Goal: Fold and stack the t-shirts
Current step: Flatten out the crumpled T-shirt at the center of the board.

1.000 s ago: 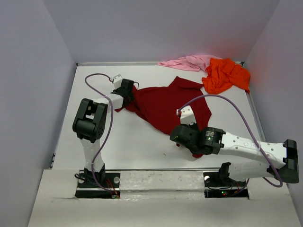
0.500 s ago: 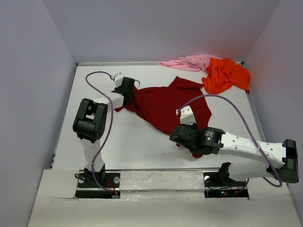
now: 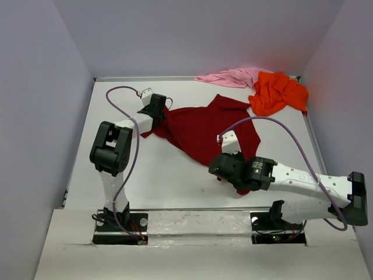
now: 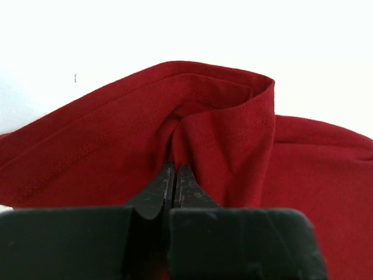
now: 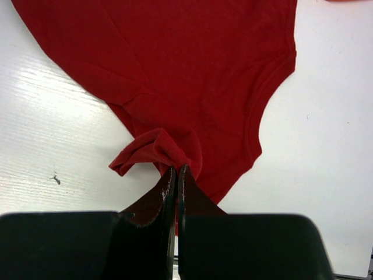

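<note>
I read crimson t-shirt (image 3: 204, 131) mid-table, long axis diagonal, upper left to lower right of top view. Left gripper (image 4: 175, 170) pinches bunched hemmed edge at upper-left end. Right gripper (image 5: 176, 172) pinches rolled corner at lower-right end. Orange t-shirt (image 3: 278, 92) and pink t-shirt (image 3: 230, 77) heaped upper right by back wall (image 3: 198, 35). White table (image 3: 163, 175) open at left and lower centre.

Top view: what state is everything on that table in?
dark red t-shirt, spread out unfolded, pinched at two spots
orange t-shirt, crumpled, far right corner
pink t-shirt, crumpled, beside orange t-shirt
left end effector, shut on dark red t-shirt
right end effector, shut on dark red t-shirt
</note>
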Controlling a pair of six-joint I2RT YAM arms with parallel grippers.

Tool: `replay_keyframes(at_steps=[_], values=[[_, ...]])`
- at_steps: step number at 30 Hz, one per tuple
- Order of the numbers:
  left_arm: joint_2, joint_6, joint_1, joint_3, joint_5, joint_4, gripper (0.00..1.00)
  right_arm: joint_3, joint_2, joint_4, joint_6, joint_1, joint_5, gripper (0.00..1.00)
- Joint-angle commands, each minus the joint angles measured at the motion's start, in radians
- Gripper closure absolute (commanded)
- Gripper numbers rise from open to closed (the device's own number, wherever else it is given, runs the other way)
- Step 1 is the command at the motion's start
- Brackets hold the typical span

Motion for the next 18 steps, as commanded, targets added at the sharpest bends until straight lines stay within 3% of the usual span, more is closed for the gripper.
replay_keyframes(at_steps=[1, 9, 18], values=[[-0.024, 0.016, -0.01, 0.031, -0.017, 0.005, 1.0, -0.004, -0.008, 0.011, 0.017, 0.002, 0.018, 1.0], [-0.23, 0.092, -0.011, -0.014, -0.011, -0.037, 1.0, 0.023, -0.051, -0.004, 0.022, 0.002, 0.083, 1.0], [-0.66, 0.223, -0.011, -0.032, 0.02, -0.204, 1.0, 0.155, -0.121, 0.0, -0.089, 0.002, 0.187, 1.0]])
